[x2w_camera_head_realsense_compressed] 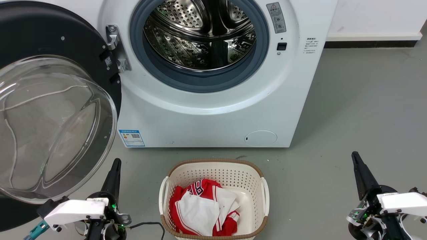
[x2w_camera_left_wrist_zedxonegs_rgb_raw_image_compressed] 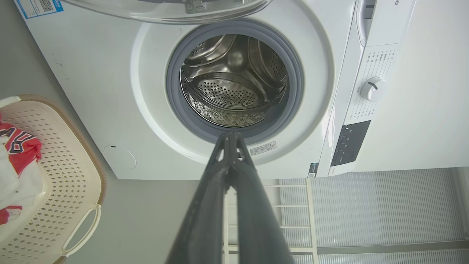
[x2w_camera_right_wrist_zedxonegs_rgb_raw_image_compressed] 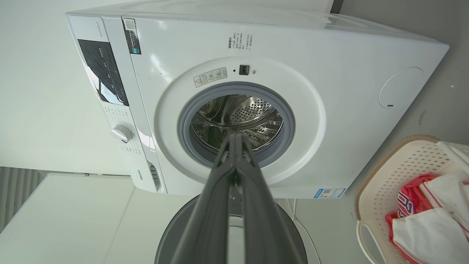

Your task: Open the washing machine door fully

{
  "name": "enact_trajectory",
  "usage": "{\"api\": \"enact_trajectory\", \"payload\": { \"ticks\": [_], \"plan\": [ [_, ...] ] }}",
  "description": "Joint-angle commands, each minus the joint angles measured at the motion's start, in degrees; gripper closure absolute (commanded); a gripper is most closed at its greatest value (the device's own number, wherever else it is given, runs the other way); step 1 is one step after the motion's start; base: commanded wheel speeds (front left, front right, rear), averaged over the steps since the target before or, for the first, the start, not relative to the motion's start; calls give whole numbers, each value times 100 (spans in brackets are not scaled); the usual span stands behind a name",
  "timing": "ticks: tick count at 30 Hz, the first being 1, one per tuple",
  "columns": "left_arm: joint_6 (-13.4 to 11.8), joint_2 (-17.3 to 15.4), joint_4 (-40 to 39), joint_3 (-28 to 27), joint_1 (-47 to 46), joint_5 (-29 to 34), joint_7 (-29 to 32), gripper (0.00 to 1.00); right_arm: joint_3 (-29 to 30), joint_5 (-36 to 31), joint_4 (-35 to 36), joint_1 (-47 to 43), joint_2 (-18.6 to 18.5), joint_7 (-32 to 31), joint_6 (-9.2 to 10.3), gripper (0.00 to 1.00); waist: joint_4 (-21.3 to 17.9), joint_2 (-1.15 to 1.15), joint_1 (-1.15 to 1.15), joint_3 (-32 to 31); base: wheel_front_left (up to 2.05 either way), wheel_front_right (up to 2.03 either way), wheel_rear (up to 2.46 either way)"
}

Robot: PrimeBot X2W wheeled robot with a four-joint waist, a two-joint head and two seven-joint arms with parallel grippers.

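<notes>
The white washing machine [x2w_camera_head_realsense_compressed: 206, 113] stands ahead with its steel drum [x2w_camera_head_realsense_compressed: 200, 36] exposed inside a grey-blue rubber ring. The washing machine door [x2w_camera_head_realsense_compressed: 50, 126], a black disc with a clear bulging glass bowl, is swung far out to the left on its hinge [x2w_camera_head_realsense_compressed: 115, 50]. My left gripper [x2w_camera_head_realsense_compressed: 116, 163] sits low at the lower left, just below the door's rim, fingers shut and holding nothing. My right gripper [x2w_camera_head_realsense_compressed: 354, 156] rests at the lower right, shut and empty, well away from the machine. The door's glass edge [x2w_camera_left_wrist_zedxonegs_rgb_raw_image_compressed: 165, 9] and the door's dark disc [x2w_camera_right_wrist_zedxonegs_rgb_raw_image_compressed: 168, 234] show in the wrist views.
A cream perforated laundry basket [x2w_camera_head_realsense_compressed: 213, 173] holding red and white clothes [x2w_camera_head_realsense_compressed: 203, 210] stands on the grey floor in front of the machine, between my two arms. A small round white flap [x2w_camera_head_realsense_compressed: 261, 138] sits low on the machine's front. Open floor lies to the right.
</notes>
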State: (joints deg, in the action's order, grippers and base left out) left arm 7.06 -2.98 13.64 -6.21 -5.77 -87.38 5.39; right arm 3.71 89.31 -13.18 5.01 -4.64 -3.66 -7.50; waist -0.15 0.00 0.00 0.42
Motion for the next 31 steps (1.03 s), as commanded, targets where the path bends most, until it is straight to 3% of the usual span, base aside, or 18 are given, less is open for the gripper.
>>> {"api": "enact_trajectory", "payload": {
  "ticks": [1, 11, 31],
  "plan": [
    [37, 4, 17, -30, -56, -128, 46, 100, 24, 134, -27, 113, 11, -36, 1, 100, 3, 0, 0, -4, 0, 0, 0],
    [57, 16, 55, -48, -73, -531, 142, 100, 72, 520, -89, 135, 23, -130, 1, 100, 15, 0, 0, -24, 0, 0, 0],
    [57, 15, 51, -45, -68, -506, 135, 100, 115, 449, -88, 139, 57, -161, 1, 100, 15, 0, 0, -24, 0, 0, 0]
  ]
}}
